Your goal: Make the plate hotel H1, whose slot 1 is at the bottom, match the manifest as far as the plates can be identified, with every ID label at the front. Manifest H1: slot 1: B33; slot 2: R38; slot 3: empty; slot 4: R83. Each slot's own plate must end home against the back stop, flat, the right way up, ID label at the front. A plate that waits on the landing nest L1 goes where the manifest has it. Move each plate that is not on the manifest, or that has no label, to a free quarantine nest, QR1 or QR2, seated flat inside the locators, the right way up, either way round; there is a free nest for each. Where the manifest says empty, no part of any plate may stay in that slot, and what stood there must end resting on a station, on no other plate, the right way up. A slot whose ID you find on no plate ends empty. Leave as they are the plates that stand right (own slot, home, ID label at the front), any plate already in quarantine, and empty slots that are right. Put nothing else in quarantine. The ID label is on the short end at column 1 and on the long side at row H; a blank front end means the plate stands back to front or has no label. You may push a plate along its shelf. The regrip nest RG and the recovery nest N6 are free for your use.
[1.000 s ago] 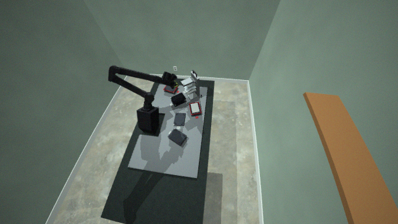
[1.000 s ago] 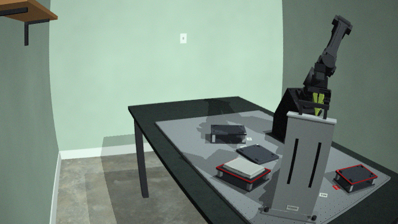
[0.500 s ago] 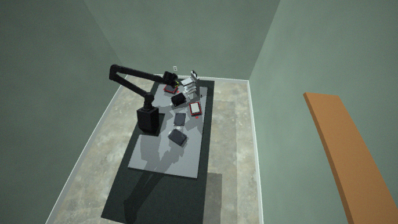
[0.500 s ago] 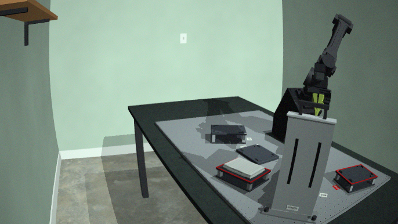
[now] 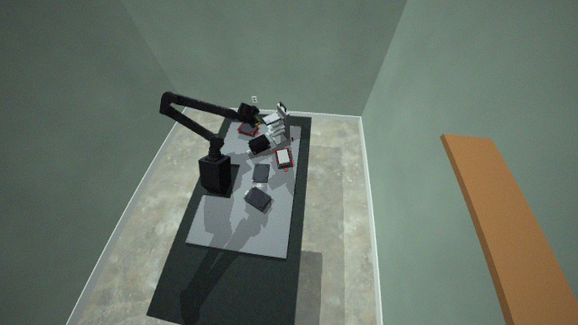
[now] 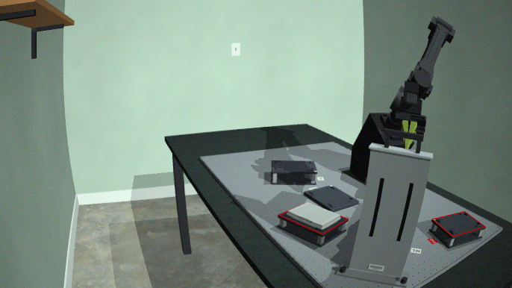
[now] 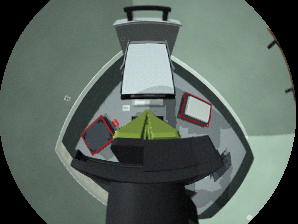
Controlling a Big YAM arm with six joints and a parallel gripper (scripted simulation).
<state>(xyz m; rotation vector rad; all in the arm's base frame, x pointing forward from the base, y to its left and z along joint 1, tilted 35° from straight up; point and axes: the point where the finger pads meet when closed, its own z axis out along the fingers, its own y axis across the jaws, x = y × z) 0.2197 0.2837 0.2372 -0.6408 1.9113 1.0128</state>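
Observation:
The plate hotel H1 [image 5: 280,124] stands at the far end of the grey mat. The exterior view shows its closed back [image 6: 388,209]. Pale plates show in its slots, and the top one [image 5: 271,118] juts out toward the arm. It also shows in the wrist view [image 7: 147,70]. I cannot read any labels. My gripper [image 5: 257,119] is shut and empty. Its yellow-green fingers [image 7: 148,124] [image 6: 409,131] hover high at the hotel's front, near the top slot. A white plate [image 6: 314,216] lies flat on a red-edged quarantine nest [image 5: 283,157].
A second red-edged nest [image 6: 458,224] beside the hotel holds no plate. Two dark nests [image 5: 260,173] [image 5: 258,199] sit nearer the mat's middle, and a dark raised nest [image 5: 259,144] stands near the hotel. The arm's base [image 5: 215,170] is at the mat's left edge.

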